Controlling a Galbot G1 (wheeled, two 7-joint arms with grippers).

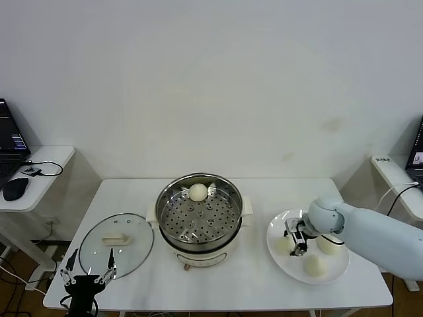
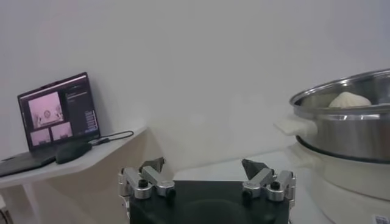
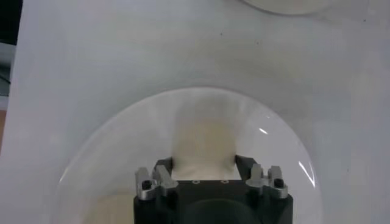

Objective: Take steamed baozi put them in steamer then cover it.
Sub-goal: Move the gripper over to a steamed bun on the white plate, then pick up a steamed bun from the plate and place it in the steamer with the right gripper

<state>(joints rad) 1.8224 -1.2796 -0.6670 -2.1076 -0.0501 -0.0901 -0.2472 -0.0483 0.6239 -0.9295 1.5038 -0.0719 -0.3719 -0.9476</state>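
the left gripper waits at the near edge of the white table, at about 7 o'clock from the steamer, its fingers spread wide with nothing between them; in the left wrist view the two fingertips stand well apart

just beyond it, at 9 o'clock from the steamer, a glass lid with a cream handle lies flat on the table, touching nothing else

on the other side, at 3 o'clock from the steamer, a flat white plate carries three steamed baozi: one at the near rim, one toward the far right partly under the arm, and one on the plate's left part. the right gripper has its fingers on either side of that left bun; the right wrist view shows the cream bun filling the gap between the two fingers, which are still closing, so the claw is not yet clenched around this bun, with the bun resting on the plate

in the middle of the table stands the steamer, a shiny steel pot on a cream base, uncovered, its perforated tray showing. a fourth baozi sits on the tray at 12 o'clock, against the far wall

farther off at 10 o'clock, a side shelf holds a laptop and a dark mouse
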